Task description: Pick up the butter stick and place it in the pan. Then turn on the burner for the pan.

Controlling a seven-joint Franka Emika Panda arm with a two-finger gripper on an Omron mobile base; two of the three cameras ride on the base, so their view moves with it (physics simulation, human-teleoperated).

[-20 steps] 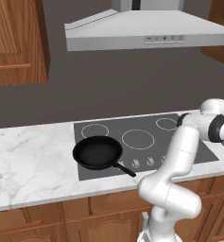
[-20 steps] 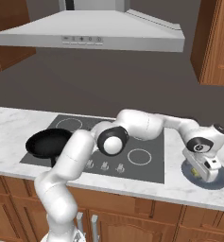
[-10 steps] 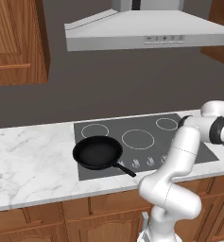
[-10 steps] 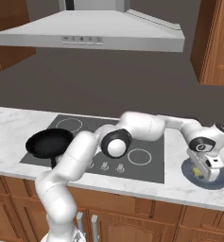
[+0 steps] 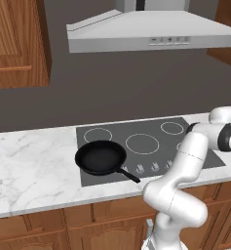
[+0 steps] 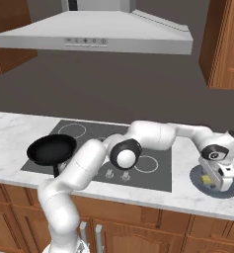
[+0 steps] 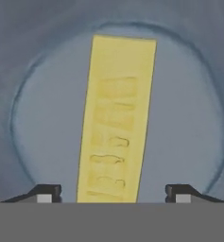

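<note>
I see the butter [image 7: 116,118] lying lengthwise between my fingers [image 7: 46,193]. They stand apart, seemingly not yet touching it.

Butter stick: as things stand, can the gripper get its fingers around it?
Probably yes. In the hand view the butter stick lies bare on a blue-grey plate, between the two fingertips, with a gap on each side. The gripper hangs right over the plate, nothing between.
</note>
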